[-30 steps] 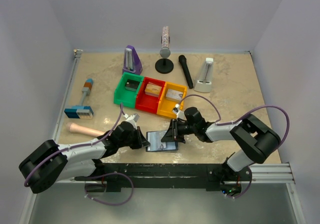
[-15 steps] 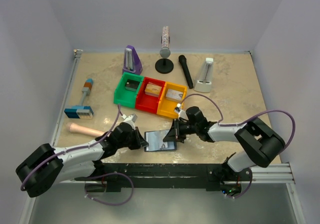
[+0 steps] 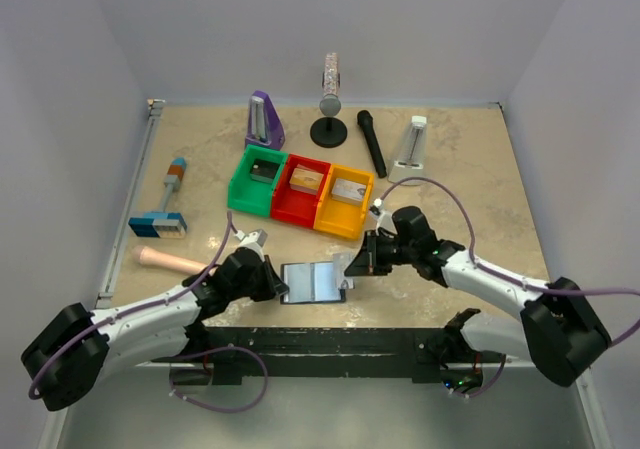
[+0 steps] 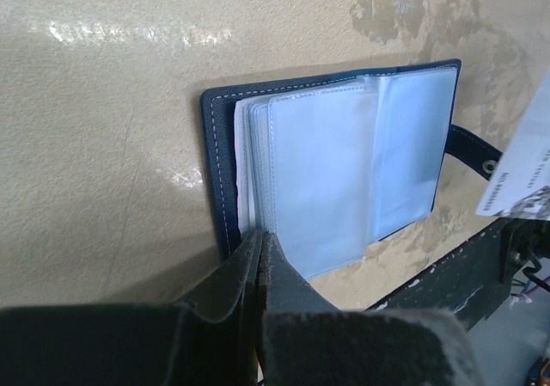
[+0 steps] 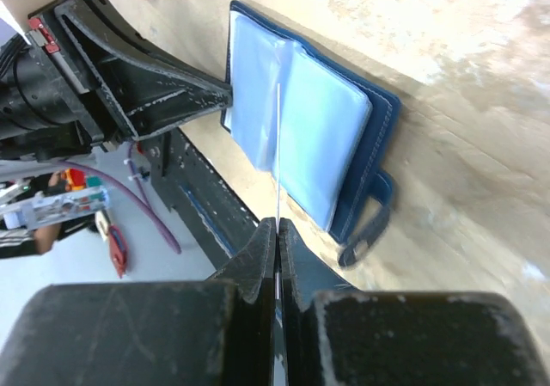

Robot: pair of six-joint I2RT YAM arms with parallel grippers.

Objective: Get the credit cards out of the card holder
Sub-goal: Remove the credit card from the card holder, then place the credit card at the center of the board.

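The card holder (image 3: 313,282) lies open on the table near the front edge, dark navy outside with pale blue pockets (image 4: 344,158) showing. My left gripper (image 3: 277,285) is shut on its left edge (image 4: 245,223), pinning it down. My right gripper (image 3: 357,266) is just right of the card holder and is shut on one pale credit card (image 3: 349,261). That card is clear of the pockets and shows edge-on as a thin white line (image 5: 278,137) in the right wrist view. Its printed white face (image 4: 522,175) shows in the left wrist view. Other credit cards are hidden.
Green (image 3: 256,175), red (image 3: 300,186) and yellow (image 3: 343,199) bins stand behind the card holder. Farther back are a purple metronome (image 3: 263,121), a microphone stand (image 3: 329,119), a black microphone (image 3: 372,141) and a white metronome (image 3: 412,144). A blue-white block (image 3: 157,225) and a peach cylinder (image 3: 170,260) lie left. A black rail (image 3: 330,339) runs along the front.
The right gripper closed on the card and drew it rightward out of the card holder. The card holder slid a little left with the left gripper and now lies flatter.
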